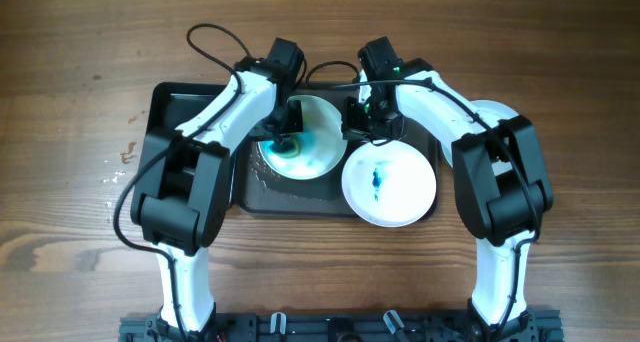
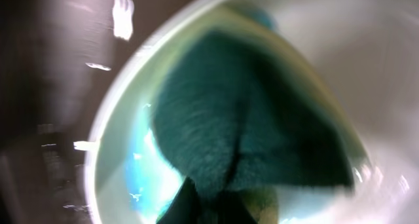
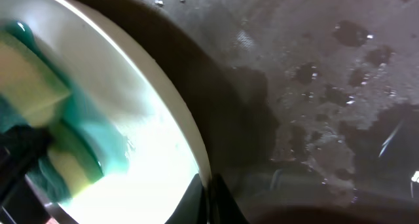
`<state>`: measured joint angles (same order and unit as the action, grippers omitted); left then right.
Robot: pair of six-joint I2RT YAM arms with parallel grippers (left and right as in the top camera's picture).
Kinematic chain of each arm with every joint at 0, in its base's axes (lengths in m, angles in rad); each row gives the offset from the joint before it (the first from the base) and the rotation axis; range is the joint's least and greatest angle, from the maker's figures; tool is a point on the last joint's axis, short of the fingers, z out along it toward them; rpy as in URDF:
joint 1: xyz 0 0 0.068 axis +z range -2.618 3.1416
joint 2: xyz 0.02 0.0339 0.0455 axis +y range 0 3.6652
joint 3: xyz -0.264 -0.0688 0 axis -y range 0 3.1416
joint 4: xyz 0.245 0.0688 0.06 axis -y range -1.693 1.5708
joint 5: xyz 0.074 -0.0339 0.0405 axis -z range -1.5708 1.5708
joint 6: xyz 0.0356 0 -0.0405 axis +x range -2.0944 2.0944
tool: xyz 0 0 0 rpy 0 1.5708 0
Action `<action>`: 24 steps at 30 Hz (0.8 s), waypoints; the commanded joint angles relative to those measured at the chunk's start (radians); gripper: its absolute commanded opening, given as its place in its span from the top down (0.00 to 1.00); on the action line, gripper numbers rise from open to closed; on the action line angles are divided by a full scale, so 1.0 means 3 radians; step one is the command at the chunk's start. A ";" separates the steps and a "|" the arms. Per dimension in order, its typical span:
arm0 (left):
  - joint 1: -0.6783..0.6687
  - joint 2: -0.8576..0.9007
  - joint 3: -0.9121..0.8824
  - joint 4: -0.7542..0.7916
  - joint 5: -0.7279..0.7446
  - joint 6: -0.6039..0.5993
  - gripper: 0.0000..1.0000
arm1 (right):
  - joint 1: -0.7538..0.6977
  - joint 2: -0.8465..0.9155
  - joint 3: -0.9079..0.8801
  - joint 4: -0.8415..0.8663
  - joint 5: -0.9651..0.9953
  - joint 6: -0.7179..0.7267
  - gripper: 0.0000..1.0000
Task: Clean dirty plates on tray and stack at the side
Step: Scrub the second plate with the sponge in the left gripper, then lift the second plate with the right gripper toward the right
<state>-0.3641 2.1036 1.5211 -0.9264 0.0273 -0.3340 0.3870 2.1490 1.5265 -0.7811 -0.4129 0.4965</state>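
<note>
A white plate (image 1: pixel 318 132) smeared with blue-green sits tilted on the dark grey tray (image 1: pixel 185 107). My left gripper (image 1: pixel 283 142) is shut on a green and yellow sponge (image 2: pixel 242 119) and presses it onto that plate (image 2: pixel 373 47). My right gripper (image 1: pixel 352 122) is shut on the plate's right rim (image 3: pixel 196 152), its jaws (image 3: pixel 209 198) pinching the edge. The sponge also shows in the right wrist view (image 3: pixel 39 99). A second plate (image 1: pixel 400 187) with a blue streak lies at the tray's front right. A third plate (image 1: pixel 487 112) lies at the right, partly hidden by my right arm.
The tray floor (image 3: pixel 321 80) is wet, with dark puddles and droplets beside the held plate. The tray's left part (image 1: pixel 170 132) lies under my left arm. Brown wooden table (image 1: pixel 80 62) surrounds the tray.
</note>
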 commanded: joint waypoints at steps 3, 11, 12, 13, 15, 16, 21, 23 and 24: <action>-0.0108 0.0045 -0.0064 0.0013 0.1483 0.0916 0.96 | -0.0023 0.0015 0.0009 0.0032 -0.0019 0.0014 0.96; -0.0098 0.0045 -0.0064 0.0509 0.0369 0.0102 0.96 | -0.0023 0.0015 0.0009 0.0042 -0.0019 0.0010 0.96; -0.0098 0.0045 -0.0064 0.0495 0.0111 -0.0029 0.96 | -0.0023 0.0015 0.0009 0.0038 -0.0018 0.0008 0.96; -0.0098 0.0045 -0.0064 0.0476 -0.0095 -0.0137 0.96 | -0.0023 0.0015 0.0009 0.0034 -0.0017 0.0004 0.96; -0.0078 0.0029 -0.0048 0.0395 -0.0294 -0.0240 0.96 | -0.0023 0.0015 0.0009 0.0032 -0.0014 0.0001 0.96; -0.0064 0.0013 -0.0019 0.0331 -0.0294 -0.0240 0.96 | -0.0023 0.0015 0.0009 0.0032 -0.0004 0.0001 0.96; 0.0145 -0.0230 0.0389 -0.0267 -0.0292 -0.0239 0.96 | -0.0023 0.0015 0.0009 -0.0017 0.0109 -0.0015 0.96; 0.0285 -0.0355 0.0579 -0.0506 -0.0268 -0.0238 0.96 | -0.0023 0.0015 0.0009 -0.0023 0.0109 -0.0089 0.96; 0.0351 -0.0409 0.0642 -0.0595 -0.0268 -0.0238 0.96 | -0.0023 0.0015 0.0010 -0.0023 0.0120 -0.0099 0.96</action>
<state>-0.3279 2.0888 1.6138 -1.0477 -0.0036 -0.3824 0.3824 2.1490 1.5265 -0.7830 -0.4023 0.4927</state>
